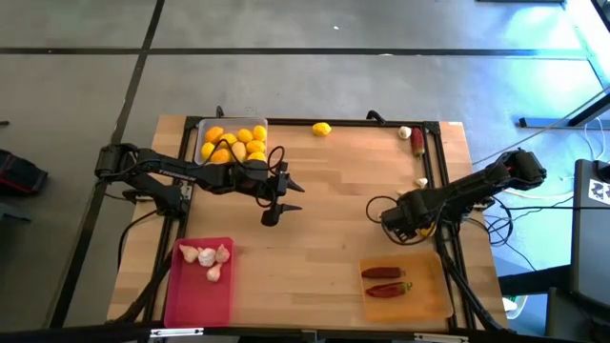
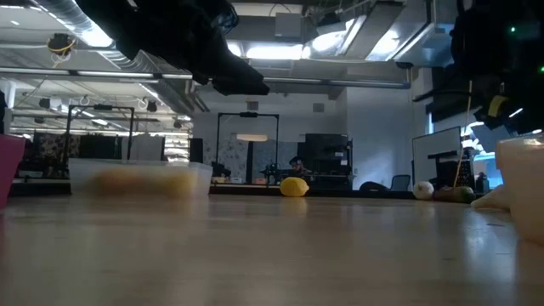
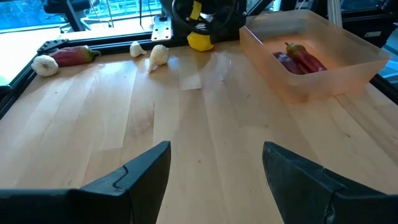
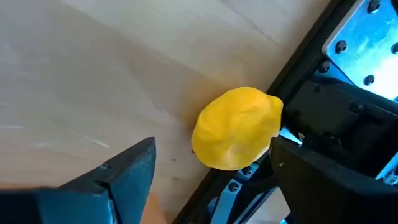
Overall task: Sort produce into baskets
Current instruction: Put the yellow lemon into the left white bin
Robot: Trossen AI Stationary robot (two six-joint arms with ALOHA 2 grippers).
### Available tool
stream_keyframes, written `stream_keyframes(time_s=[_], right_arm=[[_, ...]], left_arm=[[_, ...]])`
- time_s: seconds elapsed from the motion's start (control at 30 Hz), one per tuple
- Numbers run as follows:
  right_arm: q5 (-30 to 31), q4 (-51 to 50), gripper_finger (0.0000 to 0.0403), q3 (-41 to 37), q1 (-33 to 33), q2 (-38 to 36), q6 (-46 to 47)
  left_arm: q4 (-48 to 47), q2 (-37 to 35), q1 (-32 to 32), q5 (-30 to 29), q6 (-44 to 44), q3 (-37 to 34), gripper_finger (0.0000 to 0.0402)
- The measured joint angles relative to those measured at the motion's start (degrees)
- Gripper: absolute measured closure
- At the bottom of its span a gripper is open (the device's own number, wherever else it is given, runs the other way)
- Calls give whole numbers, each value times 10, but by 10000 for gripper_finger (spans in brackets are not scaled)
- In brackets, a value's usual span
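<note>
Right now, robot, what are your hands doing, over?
Left gripper open, empty, mid-table. Right gripper open above a yellow lemon by the table's right rail. Rail crowds that lemon.

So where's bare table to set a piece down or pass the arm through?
Widest bare wood lies mid-table, between the left gripper, right gripper, pink basket and orange basket. The back strip between clear basket and lone lemon is free. The right edge is crowded: garlic, chili, another lemon.

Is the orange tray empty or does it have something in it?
Not empty: the orange tray holds two red chili peppers.
</note>
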Motion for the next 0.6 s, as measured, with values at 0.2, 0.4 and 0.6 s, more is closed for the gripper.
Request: stream_keyframes(time_s=[0.2,0.4,0.6], right_arm=[[-15,7,110,-3,0,7,7],[-38,8,125,-3,2,58,-21],[-50,14,135,-4,2,105,-42]], left_arm=[[0,0,0,0,1,0,150],[-2,0,0,0,2,0,150],[-2,0,0,0,4,0,150]])
